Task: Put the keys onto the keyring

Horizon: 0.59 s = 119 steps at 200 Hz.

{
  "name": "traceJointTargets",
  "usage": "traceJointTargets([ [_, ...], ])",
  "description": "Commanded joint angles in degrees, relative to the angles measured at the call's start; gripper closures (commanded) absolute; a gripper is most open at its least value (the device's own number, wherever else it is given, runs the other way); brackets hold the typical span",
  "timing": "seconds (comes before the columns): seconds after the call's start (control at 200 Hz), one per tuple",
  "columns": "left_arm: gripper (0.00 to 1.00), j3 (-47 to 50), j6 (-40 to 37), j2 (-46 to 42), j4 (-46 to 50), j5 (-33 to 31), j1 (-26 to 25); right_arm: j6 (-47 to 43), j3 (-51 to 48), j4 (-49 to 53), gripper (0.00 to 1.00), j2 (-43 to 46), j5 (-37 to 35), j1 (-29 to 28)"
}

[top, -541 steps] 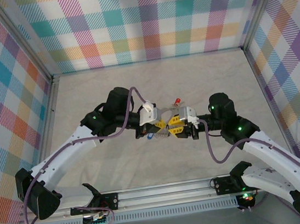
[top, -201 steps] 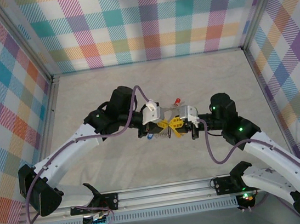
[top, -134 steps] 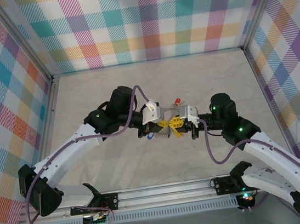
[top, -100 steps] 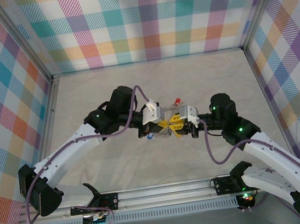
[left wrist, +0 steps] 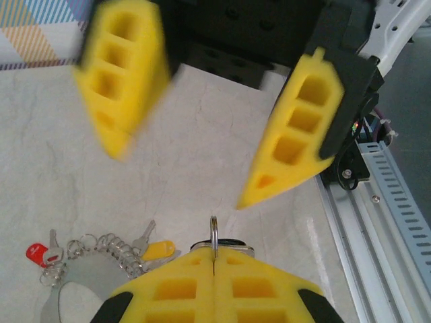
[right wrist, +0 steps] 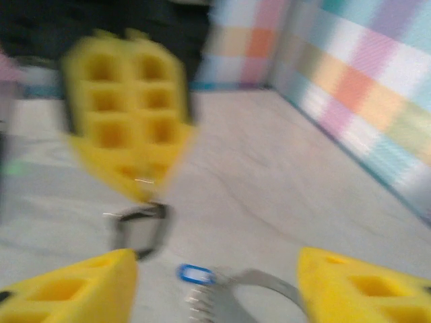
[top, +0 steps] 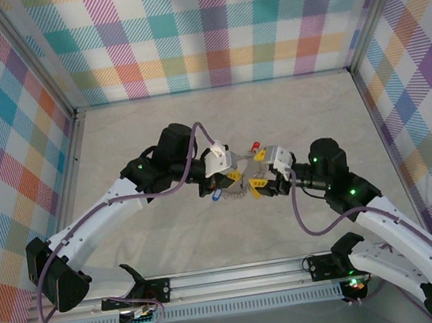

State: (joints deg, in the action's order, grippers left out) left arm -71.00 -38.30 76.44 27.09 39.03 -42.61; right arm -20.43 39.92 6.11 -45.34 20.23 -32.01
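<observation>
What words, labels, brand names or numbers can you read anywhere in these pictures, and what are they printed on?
None can be read.
red key tag and yellow key tag: too small to tell whether anything is printed on them.
blue key tag: blurred.
left claw, shut on a thin metal ring, and open right claw: plain yellow, no marking seen.
</observation>
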Motion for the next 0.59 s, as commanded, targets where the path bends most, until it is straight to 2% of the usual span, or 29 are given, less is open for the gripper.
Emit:
traceJointTargets([
  [0.0,1.00,-0.4,1.5,-2.2,2.0,1.6,1.9,19.2,2.6,2.3,0.07,-2.5,-31.5,0.9],
  [0.045,1.00,0.8,2.1,-3.1,1.9,0.7,2.6,24.0,4.8,6.9,0.05,-4.2,-38.3,1.5],
  [0.2,1.00,4.3,4.2,-4.9,3.1,-3.2,4.6,34.1,12.3,22.4,0.09,-12.0,-35.6,4.5],
  [0.385,1.00,10.0,7.4,-7.9,3.8,-9.3,6.7,41.3,13.3,25.7,0.26,-21.5,-13.9,12.1],
  [0.475,1.00,13.5,10.4,-10.5,1.1,-16.0,7.6,40.8,14.5,27.6,0.46,-27.5,-6.8,14.5],
  [0.525,1.00,15.5,11.2,-11.8,-0.1,-17.9,8.5,40.0,15.8,28.9,0.52,-31.6,-3.9,14.8],
  [0.59,1.00,17.7,11.7,-13.3,-1.0,-17.1,9.8,38.9,17.1,29.8,0.55,-36.1,-0.3,14.8],
])
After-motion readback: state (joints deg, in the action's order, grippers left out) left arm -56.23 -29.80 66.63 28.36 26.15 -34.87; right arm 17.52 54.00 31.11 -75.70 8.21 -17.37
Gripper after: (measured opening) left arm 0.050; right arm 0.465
